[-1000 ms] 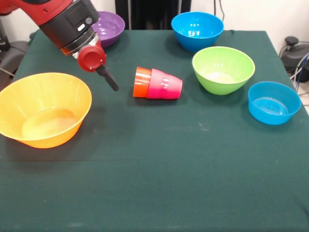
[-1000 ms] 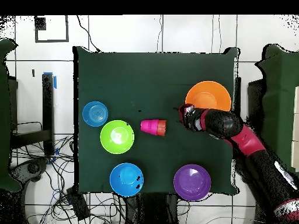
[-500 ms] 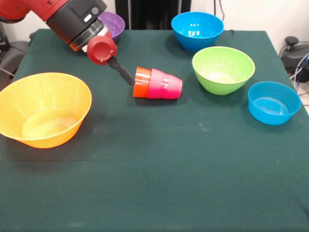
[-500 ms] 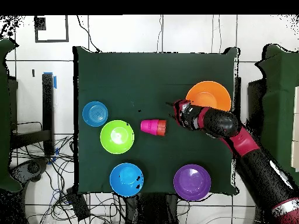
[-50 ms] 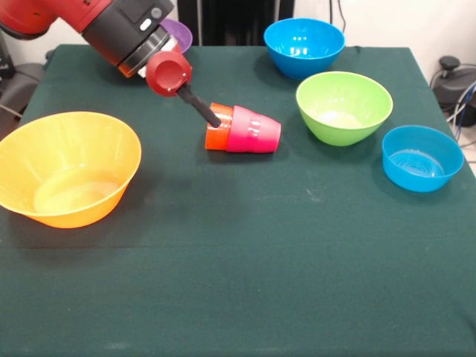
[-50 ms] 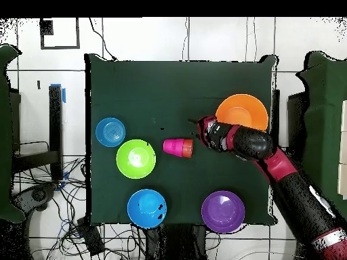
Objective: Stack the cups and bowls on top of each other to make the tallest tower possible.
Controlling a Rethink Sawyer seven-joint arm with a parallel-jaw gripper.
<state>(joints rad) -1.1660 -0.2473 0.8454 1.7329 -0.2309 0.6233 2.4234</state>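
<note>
While the nested cups (image 5: 244,129) lie sideways, the gripper (image 5: 212,117) hovers near their orange end; no grip yet.

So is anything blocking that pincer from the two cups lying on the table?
Nothing visible does. The pincer is not yet at the open end of the orange cup, which lies nested in the pink cup.

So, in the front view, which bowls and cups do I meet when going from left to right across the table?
Orange-yellow bowl → orange cup → red-pink cup → lime green bowl → small blue bowl.
</note>
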